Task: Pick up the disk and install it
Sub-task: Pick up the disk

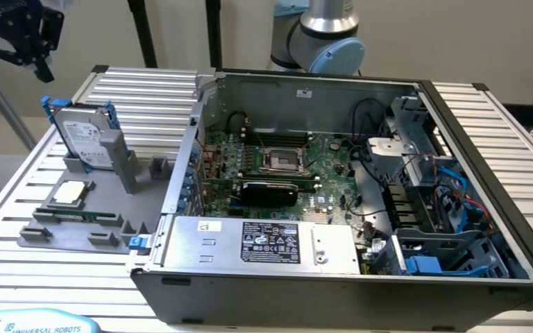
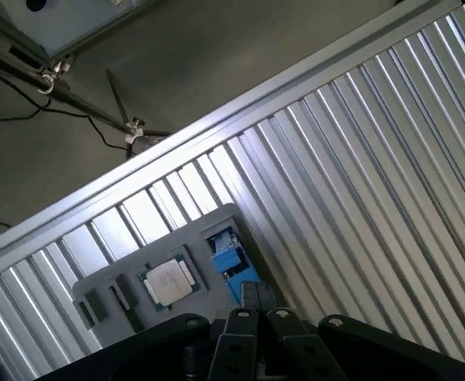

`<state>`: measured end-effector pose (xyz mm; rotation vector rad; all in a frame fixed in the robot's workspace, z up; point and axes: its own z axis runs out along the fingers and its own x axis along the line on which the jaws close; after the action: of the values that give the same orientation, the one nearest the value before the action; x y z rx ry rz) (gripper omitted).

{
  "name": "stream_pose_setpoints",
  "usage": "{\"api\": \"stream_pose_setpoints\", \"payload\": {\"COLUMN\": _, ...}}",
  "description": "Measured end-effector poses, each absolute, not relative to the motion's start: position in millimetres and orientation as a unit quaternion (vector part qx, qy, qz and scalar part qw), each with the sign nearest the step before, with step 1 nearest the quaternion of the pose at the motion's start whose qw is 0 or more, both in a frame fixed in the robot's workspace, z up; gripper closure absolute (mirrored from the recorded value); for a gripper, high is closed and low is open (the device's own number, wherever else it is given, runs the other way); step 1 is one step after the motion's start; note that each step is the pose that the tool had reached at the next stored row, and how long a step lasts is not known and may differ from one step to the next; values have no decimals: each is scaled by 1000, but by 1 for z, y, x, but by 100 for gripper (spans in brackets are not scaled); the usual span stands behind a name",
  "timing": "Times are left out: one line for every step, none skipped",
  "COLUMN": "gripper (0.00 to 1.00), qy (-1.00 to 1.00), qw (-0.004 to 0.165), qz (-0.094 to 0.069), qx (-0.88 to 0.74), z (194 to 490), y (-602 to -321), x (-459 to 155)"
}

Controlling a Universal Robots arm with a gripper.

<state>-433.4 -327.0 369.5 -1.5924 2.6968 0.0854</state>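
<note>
Exterior view high, angled down on table (image 1: pixel 488 125), wrist view overhead, both see fixture (image 1: pixel 58 232) (image 2: pixel 191 236)

Beige wall (image 1: pixel 488 41), grey floor (image 2: pixel 217 55), ribbed aluminium table (image 1: pixel 516 139), black stand poles (image 1: pixel 214 35)

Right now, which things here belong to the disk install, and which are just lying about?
Job: disk, upright in the gray holder; open computer case; gripper, shut, holding nothing.
Lying about: CPU chip and memory stick on the holder; power-supply box inside the case.
</note>
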Motion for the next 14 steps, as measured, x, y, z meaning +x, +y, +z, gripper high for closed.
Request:
{"api": "stream_pose_setpoints", "payload": {"gripper": 89, "qy": 856, "qw": 4, "qz": 27, "qx": -516, "z": 369, "y": -327, "x": -433}}
{"api": "stream_pose_setpoints", "payload": {"gripper": 89, "qy": 851, "qw": 4, "qz": 27, "qx": -524, "z": 369, "y": -327, "x": -433}}
{"api": "stream_pose_setpoints", "payload": {"gripper": 89, "qy": 847, "qw": 3, "qz": 27, "qx": -531, "z": 369, "y": -327, "x": -433}}
{"api": "stream_pose_setpoints", "payload": {"gripper": 89, "qy": 842, "qw": 3, "qz": 27, "qx": -539, "z": 369, "y": -327, "x": -433}}
{"api": "stream_pose_setpoints", "payload": {"gripper": 89, "qy": 837, "qw": 3, "qz": 27, "qx": -547, "z": 369, "y": -327, "x": -433}}
{"api": "stream_pose_setpoints", "payload": {"gripper": 89, "qy": 832, "qw": 3, "qz": 27, "qx": -554, "z": 369, "y": -327, "x": -433}}
{"api": "stream_pose_setpoints", "payload": {"gripper": 89, "qy": 827, "qw": 3, "qz": 27, "qx": -562, "z": 369, "y": -327, "x": -433}}
{"api": "stream_pose_setpoints", "payload": {"gripper": 89, "qy": 822, "qw": 3, "qz": 26, "qx": -569, "z": 369, "y": -327, "x": -433}}
{"api": "stream_pose_setpoints", "payload": {"gripper": 89, "qy": 817, "qw": 3, "qz": 26, "qx": -577, "z": 369, "y": -327, "x": -433}}
{"api": "stream_pose_setpoints", "payload": {"gripper": 89, "qy": 811, "qw": 3, "qz": 26, "qx": -584, "z": 369, "y": -327, "x": -433}}
{"api": "stream_pose_setpoints", "payload": {"gripper": 89, "qy": 806, "qw": 4, "qz": 25, "qx": -591, "z": 369, "y": -327, "x": -433}}
{"api": "stream_pose_setpoints", "payload": {"gripper": 89, "qy": 801, "qw": 4, "qz": 25, "qx": -598, "z": 369, "y": -327, "x": -433}}
{"api": "stream_pose_setpoints", "payload": {"gripper": 89, "qy": 796, "qw": 4, "qz": 25, "qx": -604, "z": 369, "y": -327, "x": -433}}
{"api": "stream_pose_setpoints", "payload": {"gripper": 89, "qy": 792, "qw": 4, "qz": 25, "qx": -610, "z": 369, "y": -327, "x": -433}}
